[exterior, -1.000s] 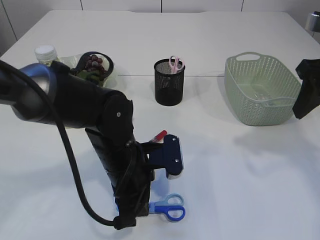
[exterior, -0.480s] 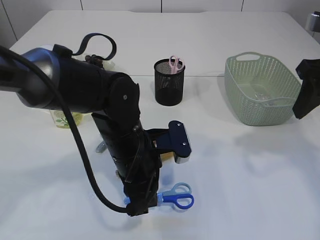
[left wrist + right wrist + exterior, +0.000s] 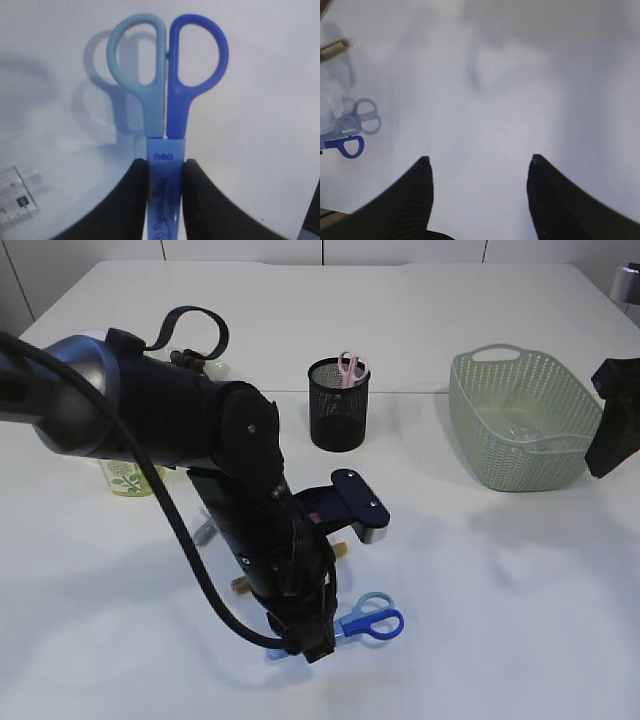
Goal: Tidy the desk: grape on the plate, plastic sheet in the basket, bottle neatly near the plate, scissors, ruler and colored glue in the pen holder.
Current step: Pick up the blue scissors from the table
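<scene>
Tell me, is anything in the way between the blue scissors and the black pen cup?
Nothing on the table blocks them. The left gripper holds the blue scissors low at the front. The pen holder stands farther back with pink scissors already inside; the arm's own wrist hangs between them.

Glossy black left arm with silver shoulder band, thick black cable, blue-edged wrist block, ribbed black claw fingers

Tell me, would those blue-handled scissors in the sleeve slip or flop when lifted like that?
The blue-handled scissors probably stay stiff: the two handle loops stick straight out of the left gripper without sagging. They could slip, since the fingers pinch only the smooth blue sleeve. They look light, as a narrow pinch seems to carry them.
</scene>
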Available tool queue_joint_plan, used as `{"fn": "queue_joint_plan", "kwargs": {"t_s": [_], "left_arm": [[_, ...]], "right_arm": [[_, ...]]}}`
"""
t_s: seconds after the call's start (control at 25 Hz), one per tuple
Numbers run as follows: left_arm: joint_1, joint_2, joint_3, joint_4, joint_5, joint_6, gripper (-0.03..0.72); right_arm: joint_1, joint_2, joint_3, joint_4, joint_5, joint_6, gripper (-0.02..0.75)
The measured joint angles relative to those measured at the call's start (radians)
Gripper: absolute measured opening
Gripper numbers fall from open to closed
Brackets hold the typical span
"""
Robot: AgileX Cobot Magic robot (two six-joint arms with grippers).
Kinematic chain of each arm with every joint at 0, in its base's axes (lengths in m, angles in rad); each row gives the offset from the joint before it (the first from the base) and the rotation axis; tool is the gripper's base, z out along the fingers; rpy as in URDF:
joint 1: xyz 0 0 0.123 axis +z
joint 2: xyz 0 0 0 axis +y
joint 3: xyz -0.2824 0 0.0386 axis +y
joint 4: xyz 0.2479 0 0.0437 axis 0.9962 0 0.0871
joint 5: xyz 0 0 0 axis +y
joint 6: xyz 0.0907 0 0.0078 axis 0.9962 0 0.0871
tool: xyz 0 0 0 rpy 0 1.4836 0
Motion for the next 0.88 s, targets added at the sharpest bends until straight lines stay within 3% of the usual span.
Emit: {"fn": "queue_joint_plan", "kwargs": {"t_s": [0.36,0.88], "left_arm": [[0.000,0.002,-0.014,-0.081,-0.039,-0.171,0.164],[0.024,0.002,-0.163,-0.160,-0.132,-0.270,0.164]], "right_arm": [[0.000,0.000,0.000,0.000,0.000,0.000,0.471],[0.000,0.000,0.000,0.000,0.000,0.000,0.471]]}}
